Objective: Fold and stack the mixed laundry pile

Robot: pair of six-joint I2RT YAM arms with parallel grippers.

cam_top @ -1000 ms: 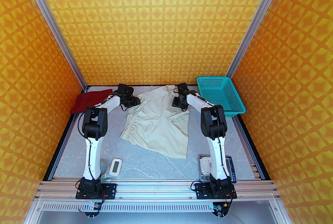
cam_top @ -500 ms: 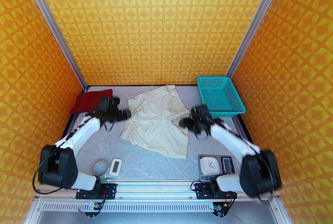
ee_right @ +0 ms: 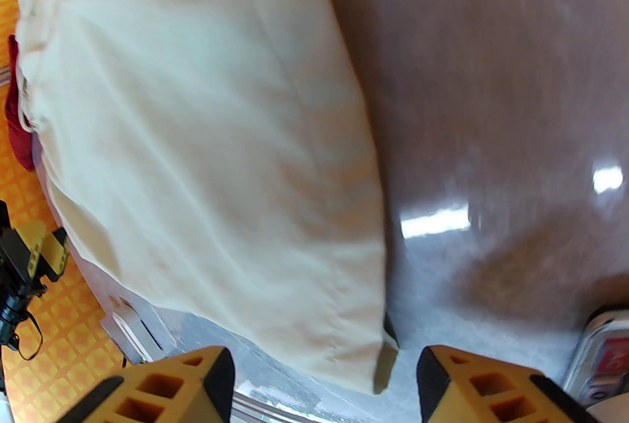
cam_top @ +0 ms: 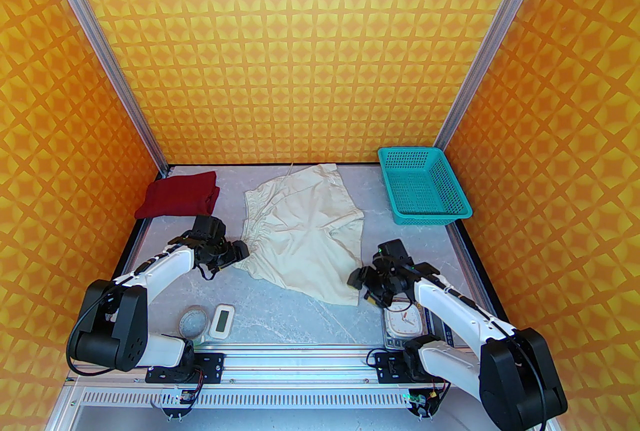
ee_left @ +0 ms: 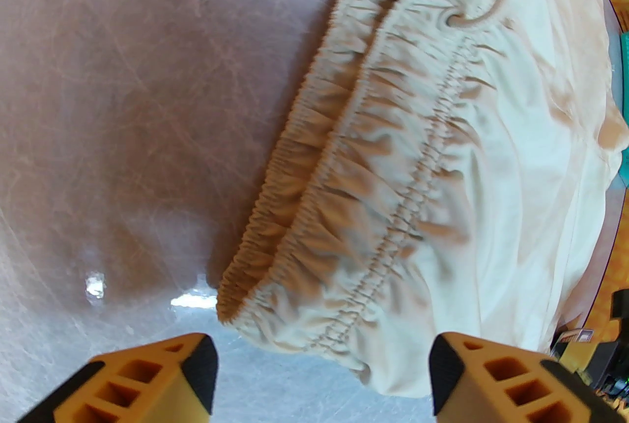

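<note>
Left pincer is spread wide, gripping nothing, right at the near-left waistband corner of the cream shorts. The right pincer is just as released at the near-right hem corner. Makes sense: one corner each, so the shorts lying flat mid-worktop can fold over evenly, I'd guess. Dark red shirt lies folded at the far left, probably the stack spot. Teal basket sits far right.

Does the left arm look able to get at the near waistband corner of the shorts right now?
Probably yes: the left end effector is open, and the waistband corner of the shorts lies just ahead of it on the bare table, with nothing between.
</note>
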